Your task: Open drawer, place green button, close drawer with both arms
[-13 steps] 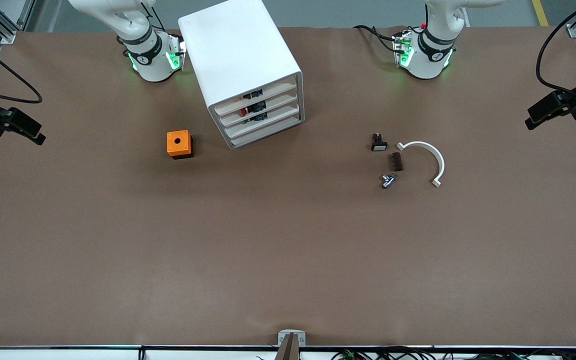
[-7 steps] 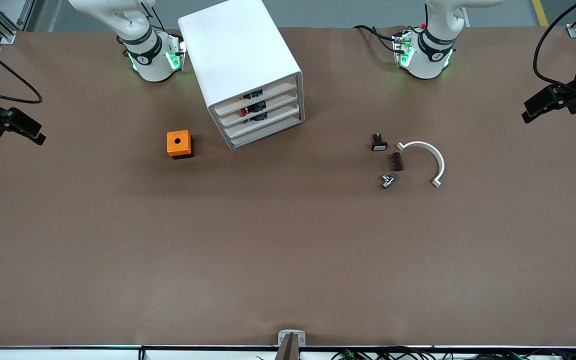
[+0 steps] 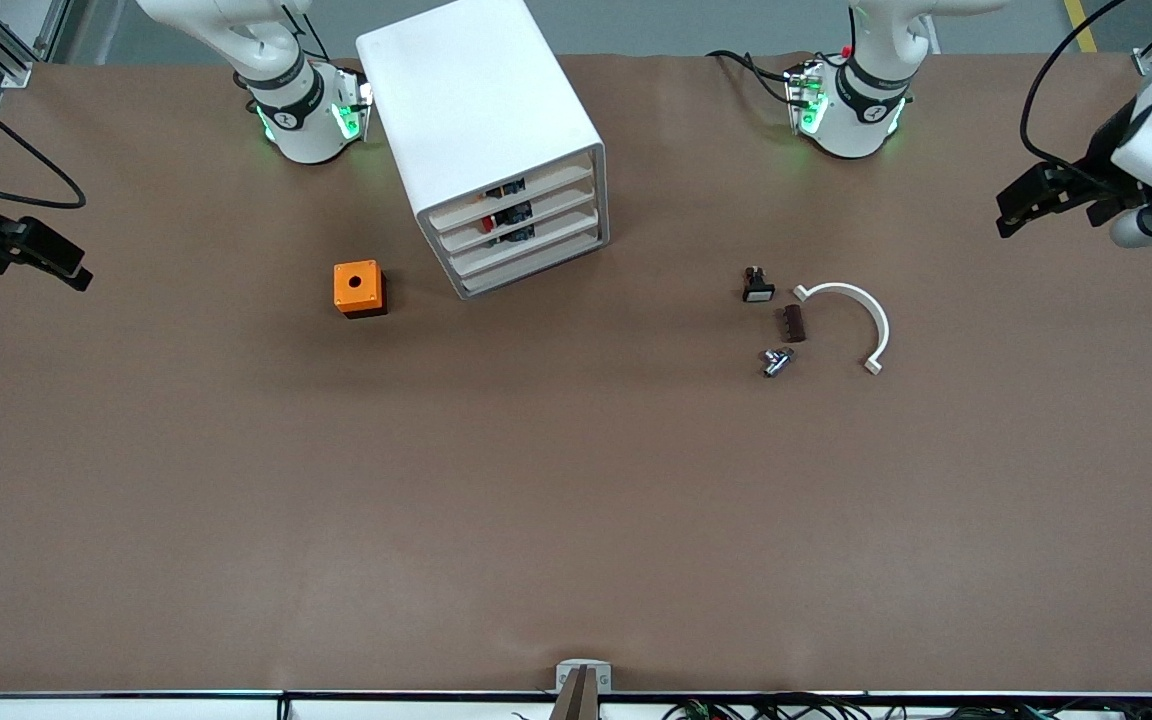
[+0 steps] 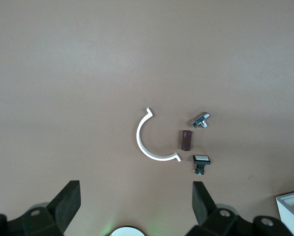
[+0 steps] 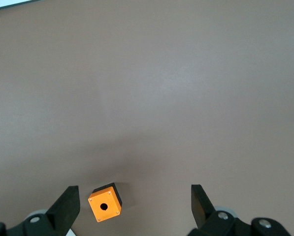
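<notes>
No green-capped button shows in any view. The white drawer cabinet (image 3: pixel 496 140) stands near the right arm's base, with its several drawers (image 3: pixel 526 228) all shut; small parts show through the gaps. My left gripper (image 3: pixel 1008 214) hangs open and empty over the left arm's end of the table; in the left wrist view (image 4: pixel 136 192) its fingers (image 4: pixel 70 196) stand wide apart. My right gripper (image 3: pixel 74 274) hangs open and empty over the right arm's end of the table, also wide apart in the right wrist view (image 5: pixel 133 195).
An orange box with a hole (image 3: pixel 359 288) sits beside the cabinet and shows in the right wrist view (image 5: pixel 105 202). A black switch with a white cap (image 3: pixel 758 286), a brown block (image 3: pixel 792 324), a metal fitting (image 3: pixel 776 361) and a white curved clip (image 3: pixel 856 318) lie together.
My left arm has swung in over the table from its end, so more of its white wrist shows. My right gripper has barely moved. Nothing on the table has moved.
</notes>
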